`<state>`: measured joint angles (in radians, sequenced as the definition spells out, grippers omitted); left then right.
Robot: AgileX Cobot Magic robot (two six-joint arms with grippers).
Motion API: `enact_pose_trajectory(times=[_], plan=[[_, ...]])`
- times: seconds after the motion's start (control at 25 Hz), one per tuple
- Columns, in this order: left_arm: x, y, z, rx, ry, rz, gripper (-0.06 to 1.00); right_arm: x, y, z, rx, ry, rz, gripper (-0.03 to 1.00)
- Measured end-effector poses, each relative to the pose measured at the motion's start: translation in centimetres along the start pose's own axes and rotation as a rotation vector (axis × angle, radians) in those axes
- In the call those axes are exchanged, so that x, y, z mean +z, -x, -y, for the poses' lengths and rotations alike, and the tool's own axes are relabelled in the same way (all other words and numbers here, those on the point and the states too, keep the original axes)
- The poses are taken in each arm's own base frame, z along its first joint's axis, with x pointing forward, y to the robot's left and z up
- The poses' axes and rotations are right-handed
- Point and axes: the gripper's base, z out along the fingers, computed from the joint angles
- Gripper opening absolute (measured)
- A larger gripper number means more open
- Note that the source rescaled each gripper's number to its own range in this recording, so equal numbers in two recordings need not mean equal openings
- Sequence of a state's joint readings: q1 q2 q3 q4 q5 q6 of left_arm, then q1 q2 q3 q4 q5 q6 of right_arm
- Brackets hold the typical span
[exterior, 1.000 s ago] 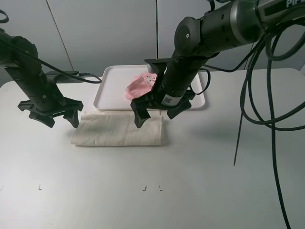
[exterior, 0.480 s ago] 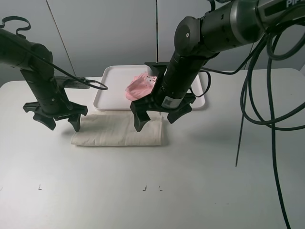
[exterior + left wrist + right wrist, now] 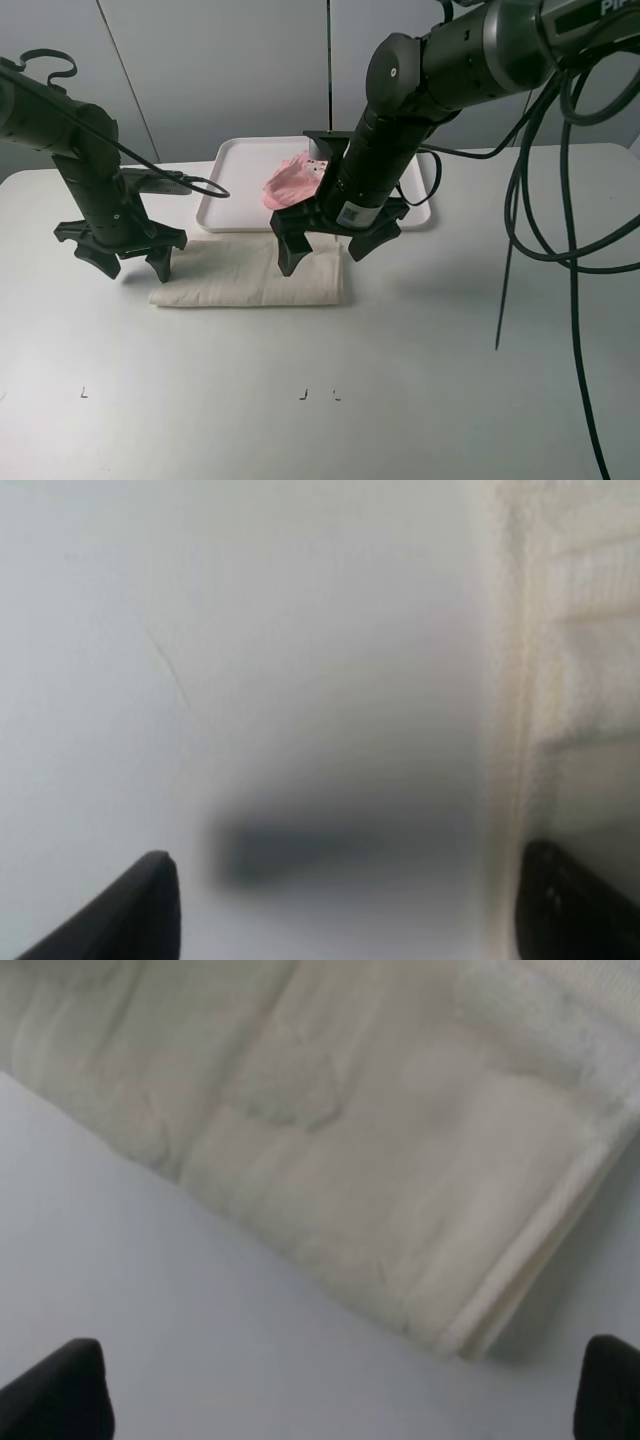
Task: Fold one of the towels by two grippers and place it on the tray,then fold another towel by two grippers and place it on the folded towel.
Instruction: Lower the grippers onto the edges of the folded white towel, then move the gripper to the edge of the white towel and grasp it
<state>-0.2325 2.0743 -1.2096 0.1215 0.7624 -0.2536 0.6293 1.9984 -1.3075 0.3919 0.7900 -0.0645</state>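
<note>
**1. Fingers**
- Left gripper (image 3: 135,268): fingers (image 3: 145,905) were spread wide w/ nothing btwn them, i.e. released. One tip sat over the left short edge of the cream towel (image 3: 240,285). The other sat over bare table (image 3: 420,380) just off that edge. Contact w/ the cloth: cannot tell, as the left wrist view was blurred.
- Right gripper (image 3: 322,258): fingers (image 3: 55,1395) were likewise spread and empty. They straddled the right end of the cream towel, well above it. The right wrist view showed the towel's corner btwn the tips, w/ no cloth pinched.

**2. Cream towel**
- It lay on the table as a long strip.
- It had been folded at least once: stacked layers showed at its right-end edge in the right wrist view.
- It was not on the tray.

**3. Surroundings**
- The tray (image 3: 225,205) stood just behind the cream towel, its near rim close to the towel's far edge.
- The pink towel (image 3: 288,182) lay in the tray, behind the right half of the cream towel. It looked bunched rather than flat, w/ a small white label showing.

**4. Progress (est.)**
- Done: the pink towel was on the tray, though loosely folded. The first fold of the cream towel appeared complete.
- Left: prob. a 2nd fold, end to end w/ both grippers, then lift and set on the pink towel.
- Judged past halfway.
</note>
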Motion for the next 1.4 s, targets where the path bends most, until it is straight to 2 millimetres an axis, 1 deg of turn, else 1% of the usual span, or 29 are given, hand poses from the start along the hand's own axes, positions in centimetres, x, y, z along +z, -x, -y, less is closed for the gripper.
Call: enact_pose_trajectory(times=[0.16,0.4,0.52,0.72,0.84,1.08,1.4], plan=[[0.1,0.0,0.0,-0.001,0.000,-0.001,0.88,0.0,0.1,-0.1,0.006,0.006,0.007,1.00],[0.1,0.0,0.0,-0.004,0.000,-0.005,0.88,0.0,0.7,0.0,0.009,0.003,0.072,1.00],[0.1,0.0,0.0,-0.004,0.000,-0.005,0.88,0.8,0.9,0.2,0.013,-0.002,0.074,1.00],[0.1,-0.1,0.0,-0.004,0.001,-0.008,0.88,3.4,1.7,0.8,0.015,-0.019,0.011,1.00],[0.1,-0.1,0.0,-0.004,0.001,-0.008,0.88,4.3,2.3,1.0,0.028,-0.030,0.000,1.00],[0.1,-0.1,0.0,-0.004,0.001,-0.010,0.88,5.1,2.5,1.6,0.027,-0.079,-0.032,1.00],[0.1,-0.1,0.0,0.012,0.000,-0.010,0.88,5.1,2.6,1.6,0.032,-0.079,-0.028,1.00]])
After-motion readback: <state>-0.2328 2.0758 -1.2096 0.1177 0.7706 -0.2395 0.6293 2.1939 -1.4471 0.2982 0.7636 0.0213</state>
